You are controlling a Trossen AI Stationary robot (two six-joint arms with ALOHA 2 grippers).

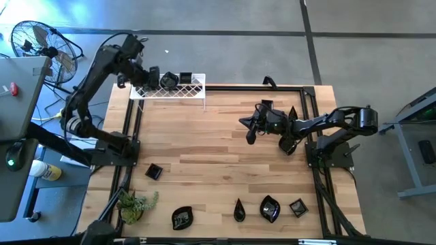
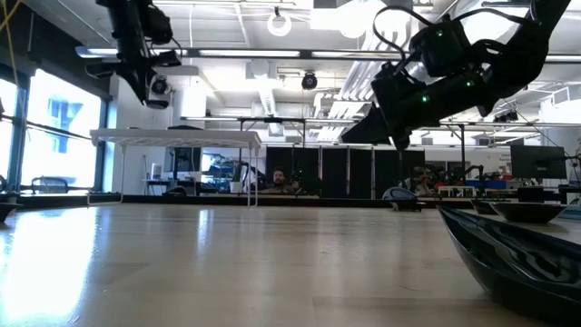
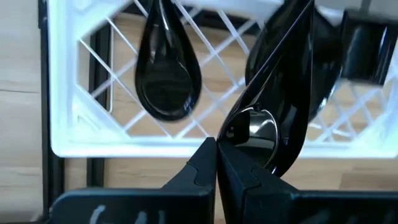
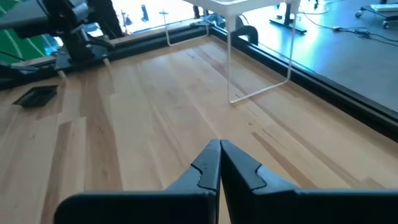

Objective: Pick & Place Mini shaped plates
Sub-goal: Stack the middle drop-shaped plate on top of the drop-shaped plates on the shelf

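— Nearest in the high view, five mini shaped plates (image 1: 182, 217) are seen along the table edge opposite the white rack (image 1: 170, 90); more sit on that rack.

— And the grippers?

— By the wrist views, left gripper (image 3: 216, 163) over the rack holds a plate and right gripper (image 4: 220, 163) is closed, empty. Glossy, likely slippery and brittle; rims should be pinched.

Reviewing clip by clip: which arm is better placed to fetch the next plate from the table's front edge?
Probably the right. Its hand hangs shut and empty above mid-table, nearer the plates along the front edge. The left hand is at the white rack at the back, shut on a plate there.
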